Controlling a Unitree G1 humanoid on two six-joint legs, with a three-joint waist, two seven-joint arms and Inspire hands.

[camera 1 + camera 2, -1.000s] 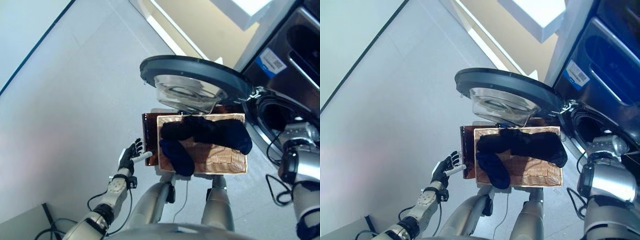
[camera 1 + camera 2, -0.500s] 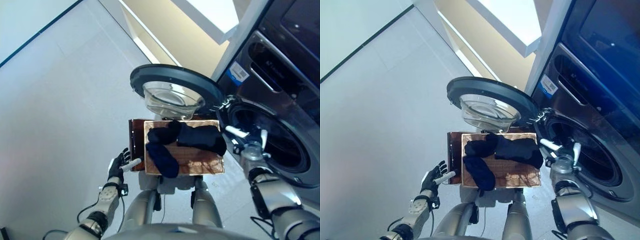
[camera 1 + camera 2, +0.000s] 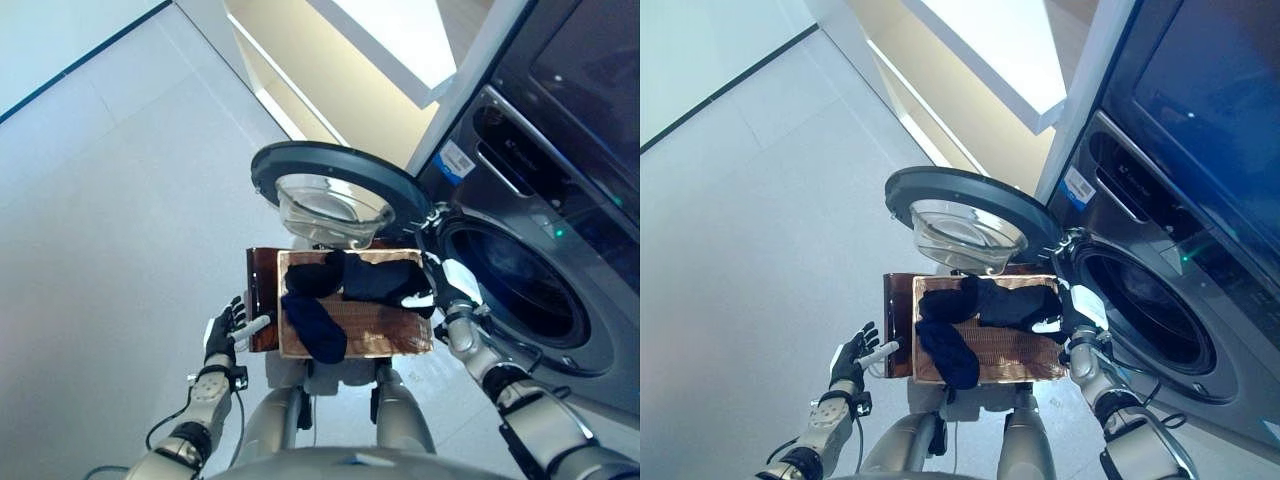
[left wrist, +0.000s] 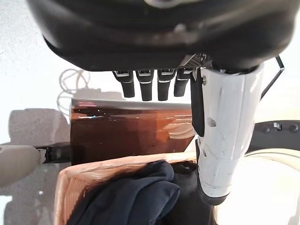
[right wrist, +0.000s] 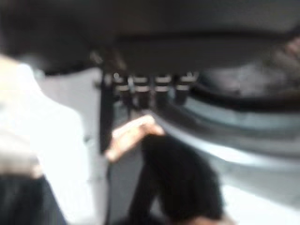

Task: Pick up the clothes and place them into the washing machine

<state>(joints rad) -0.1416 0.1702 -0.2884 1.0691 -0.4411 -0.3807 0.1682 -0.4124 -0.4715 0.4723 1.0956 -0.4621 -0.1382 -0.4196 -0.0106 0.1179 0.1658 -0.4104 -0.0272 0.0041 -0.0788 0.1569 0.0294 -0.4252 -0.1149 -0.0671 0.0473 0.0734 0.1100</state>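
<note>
L arm silver-grey, round joint housings, ending in dark left hand (image 3: 221,333) w/ white cover on thumb. R arm same silver-grey metal; right hand (image 3: 447,287) dark w/ white thumb cover too. Left wrist view: black finger segments (image 4: 146,88) w/ small metal pins, white cover close beside them.

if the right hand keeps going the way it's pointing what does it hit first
Most likely the dark clothes in the wicker basket: the right hand sits at the basket's machine-side edge, aimed at them. Depth is unclear.
</note>
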